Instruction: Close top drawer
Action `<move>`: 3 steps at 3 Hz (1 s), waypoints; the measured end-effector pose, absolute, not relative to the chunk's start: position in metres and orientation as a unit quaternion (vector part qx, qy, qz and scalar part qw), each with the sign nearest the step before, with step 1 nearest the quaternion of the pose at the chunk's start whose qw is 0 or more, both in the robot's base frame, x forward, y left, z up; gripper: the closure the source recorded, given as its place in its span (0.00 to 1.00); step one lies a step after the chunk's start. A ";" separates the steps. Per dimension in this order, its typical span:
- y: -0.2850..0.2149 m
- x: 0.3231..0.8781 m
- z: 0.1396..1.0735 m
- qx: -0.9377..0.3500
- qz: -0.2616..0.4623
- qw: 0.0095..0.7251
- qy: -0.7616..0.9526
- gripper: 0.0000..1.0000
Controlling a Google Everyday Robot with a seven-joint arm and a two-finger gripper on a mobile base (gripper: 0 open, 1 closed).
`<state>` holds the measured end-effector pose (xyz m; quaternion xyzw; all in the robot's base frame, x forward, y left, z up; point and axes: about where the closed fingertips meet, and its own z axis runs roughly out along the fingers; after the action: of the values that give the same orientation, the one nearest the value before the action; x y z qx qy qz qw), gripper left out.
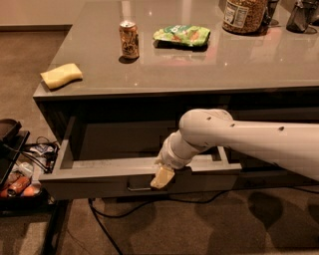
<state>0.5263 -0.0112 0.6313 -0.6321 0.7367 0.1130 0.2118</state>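
The top drawer (89, 183) is a wide grey-brown drawer pulled out from under the counter, its plain grey interior (119, 144) showing. A small silver bar pull (137, 188) sits at the centre of its front. My gripper (162, 177) hangs from the white arm (249, 139) that reaches in from the right. Its pale tip is in front of the drawer's face, below the top edge, just right of the pull.
The grey counter (209, 64) carries a yellow sponge (61, 75), a soda can (128, 39), a green snack bag (182, 35) and a jar (244, 15). A cluttered low rack (17, 167) stands at the left. Cables (109, 224) lie on the carpet below the drawer.
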 end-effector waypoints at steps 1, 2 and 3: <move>-0.011 0.526 0.631 -0.632 0.113 0.212 0.737 0.81; -0.011 0.526 0.640 -0.632 0.113 0.212 0.737 0.58; -0.011 0.526 0.643 -0.632 0.113 0.212 0.737 0.35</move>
<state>0.5263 -0.0112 0.6427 -0.6321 0.7367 0.1130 0.2118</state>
